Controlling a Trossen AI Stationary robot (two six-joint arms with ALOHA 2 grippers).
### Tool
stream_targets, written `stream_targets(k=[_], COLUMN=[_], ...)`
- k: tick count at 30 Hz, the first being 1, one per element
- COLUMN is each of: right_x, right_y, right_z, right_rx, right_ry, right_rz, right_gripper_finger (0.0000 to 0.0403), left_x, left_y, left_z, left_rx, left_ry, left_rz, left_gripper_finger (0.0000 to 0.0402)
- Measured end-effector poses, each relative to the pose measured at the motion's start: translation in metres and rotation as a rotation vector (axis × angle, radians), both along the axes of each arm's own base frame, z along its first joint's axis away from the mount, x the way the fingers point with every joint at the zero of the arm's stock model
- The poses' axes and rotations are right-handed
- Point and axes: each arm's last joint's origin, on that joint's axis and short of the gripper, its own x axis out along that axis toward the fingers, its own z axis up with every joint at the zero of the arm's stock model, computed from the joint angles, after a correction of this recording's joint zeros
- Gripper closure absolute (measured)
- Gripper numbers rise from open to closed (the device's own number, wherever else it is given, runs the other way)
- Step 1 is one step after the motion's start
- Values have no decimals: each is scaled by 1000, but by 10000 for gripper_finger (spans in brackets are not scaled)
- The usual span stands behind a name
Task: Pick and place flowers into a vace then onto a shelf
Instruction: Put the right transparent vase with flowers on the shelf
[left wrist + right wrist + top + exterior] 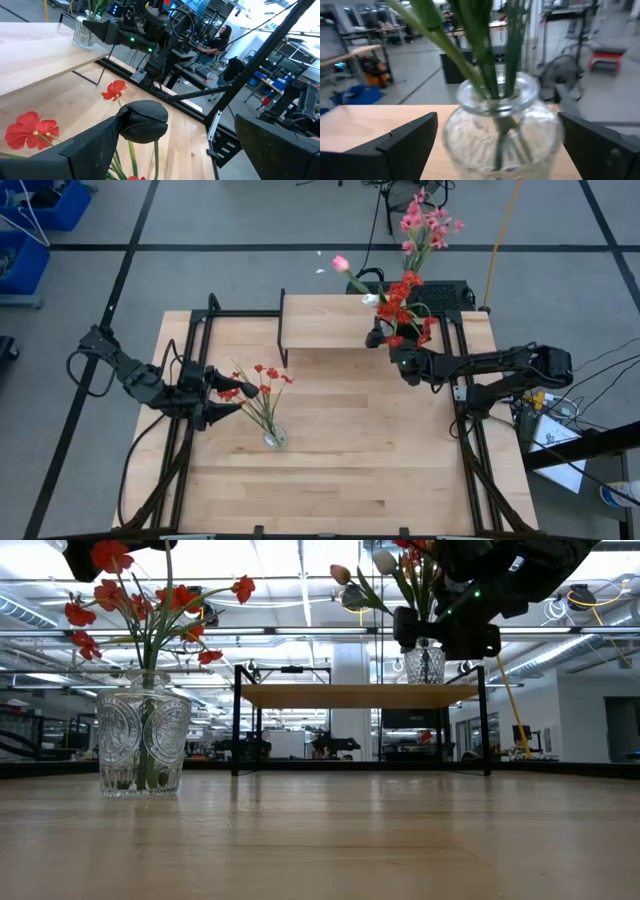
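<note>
The upright clear glass vase [502,131] of green stems on the light wood shelf [325,320] is bracketed, ungrasped, by the released right tool [500,145]; the released left tool [222,395] waits beside the tabletop's red-flowered cut-glass vase [274,437].

Both arms are showing matte black jointed links, black cables looping alongside them; a small green light is glowing near the right end effector [385,340].

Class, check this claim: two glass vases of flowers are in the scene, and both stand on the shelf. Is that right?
Not quite. Only one vase stands on the shelf, with the right gripper open around it. The other vase, holding red flowers, stands on the table, beside the left gripper. The low view shows this.
</note>
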Motion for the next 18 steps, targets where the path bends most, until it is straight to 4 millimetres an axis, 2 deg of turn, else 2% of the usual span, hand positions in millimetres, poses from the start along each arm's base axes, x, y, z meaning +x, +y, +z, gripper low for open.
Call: stream_targets(k=[3, 18], right_x=[0, 2], right_y=[-3, 10], right_z=[-1, 1], right_rx=[38, 15], right_ry=[-74, -96], right_rz=[31, 11], right_gripper_finger=[3, 3], left_x=[0, 0], left_y=[0, 0], left_z=[0, 0], left_rx=[0, 0], left_ry=[0, 0], left_rz=[0, 1], left_gripper_finger=[2, 2])
